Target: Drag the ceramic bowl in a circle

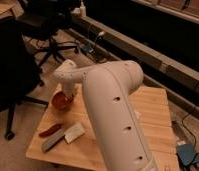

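I see a wooden table (155,112). Near its front left edge lies a red tool (49,131), and just beside it a flat grey and white one (64,138). A black chair (52,27) stands behind. The gripper (68,95) is low over the table's left side.

The scene is dim and has a warm, yellowish cast. The brightest thing is the white arm (113,110), which seems to take light from above: its upper side is pale and almost washed out, while its lower side turns grey. The wooden surface (153,120) is lit quite evenly at the right and becomes darker toward the left near edge. The hand (67,96) is low at the ceramic bowl (60,102), pale like the arm, so it stands out against the red there. The bowl looks a dull red-orange in this light. Behind, the chair (48,25) and the far wall fall almost into black.
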Available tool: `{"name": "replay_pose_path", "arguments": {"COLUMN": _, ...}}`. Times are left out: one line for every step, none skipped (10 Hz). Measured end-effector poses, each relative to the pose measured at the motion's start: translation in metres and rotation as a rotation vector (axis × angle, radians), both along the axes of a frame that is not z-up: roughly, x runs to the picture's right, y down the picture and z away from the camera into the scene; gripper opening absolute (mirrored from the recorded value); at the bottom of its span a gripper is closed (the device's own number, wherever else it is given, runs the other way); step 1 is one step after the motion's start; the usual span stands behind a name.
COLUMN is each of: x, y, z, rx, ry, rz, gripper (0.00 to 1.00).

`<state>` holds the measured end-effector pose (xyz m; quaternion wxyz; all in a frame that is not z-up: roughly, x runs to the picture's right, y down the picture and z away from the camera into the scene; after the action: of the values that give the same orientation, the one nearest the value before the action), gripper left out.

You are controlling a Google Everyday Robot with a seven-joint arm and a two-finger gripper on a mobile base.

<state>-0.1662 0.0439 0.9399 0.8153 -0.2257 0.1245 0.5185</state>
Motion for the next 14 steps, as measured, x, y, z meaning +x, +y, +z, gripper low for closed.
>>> {"name": "replay_pose_path", "arguments": {"x": -0.002, "y": -0.008, "z": 0.010, "rx": 0.002, "ry": 0.002, "rz": 0.004, "gripper": 0.00}}
{"name": "replay_pose_path", "arguments": {"x": -0.002, "y": -0.018, "z": 0.018, "rx": 0.012, "ry": 0.003, "rz": 0.014, "gripper": 0.00}}
{"name": "replay_pose_path", "arguments": {"x": 0.004, "y": -0.035, "z": 0.027, "rx": 0.028, "ry": 0.013, "rz": 0.025, "gripper": 0.00}}
{"name": "replay_pose_path", "arguments": {"x": 0.011, "y": -0.054, "z": 0.034, "rx": 0.049, "ry": 0.023, "rz": 0.037, "gripper": 0.00}}
{"name": "replay_pose_path", "arguments": {"x": 0.018, "y": -0.067, "z": 0.039, "rx": 0.062, "ry": 0.034, "rz": 0.045, "gripper": 0.00}}
{"name": "replay_pose_path", "arguments": {"x": 0.031, "y": -0.081, "z": 0.045, "rx": 0.077, "ry": 0.058, "rz": 0.052, "gripper": 0.00}}
{"name": "replay_pose_path", "arguments": {"x": 0.045, "y": -0.089, "z": 0.052, "rx": 0.081, "ry": 0.088, "rz": 0.054, "gripper": 0.00}}
{"name": "replay_pose_path", "arguments": {"x": 0.066, "y": -0.092, "z": 0.060, "rx": 0.077, "ry": 0.128, "rz": 0.055, "gripper": 0.00}}
{"name": "replay_pose_path", "arguments": {"x": 0.089, "y": -0.090, "z": 0.066, "rx": 0.066, "ry": 0.173, "rz": 0.053, "gripper": 0.00}}
{"name": "replay_pose_path", "arguments": {"x": 0.116, "y": -0.084, "z": 0.072, "rx": 0.048, "ry": 0.224, "rz": 0.053, "gripper": 0.00}}
{"name": "replay_pose_path", "arguments": {"x": 0.143, "y": -0.078, "z": 0.075, "rx": 0.033, "ry": 0.273, "rz": 0.057, "gripper": 0.00}}
{"name": "replay_pose_path", "arguments": {"x": 0.164, "y": -0.074, "z": 0.074, "rx": 0.024, "ry": 0.309, "rz": 0.060, "gripper": 0.00}}
{"name": "replay_pose_path", "arguments": {"x": 0.205, "y": -0.066, "z": 0.067, "rx": 0.012, "ry": 0.370, "rz": 0.065, "gripper": 0.00}}
{"name": "replay_pose_path", "arguments": {"x": 0.221, "y": -0.060, "z": 0.060, "rx": 0.008, "ry": 0.394, "rz": 0.060, "gripper": 0.00}}
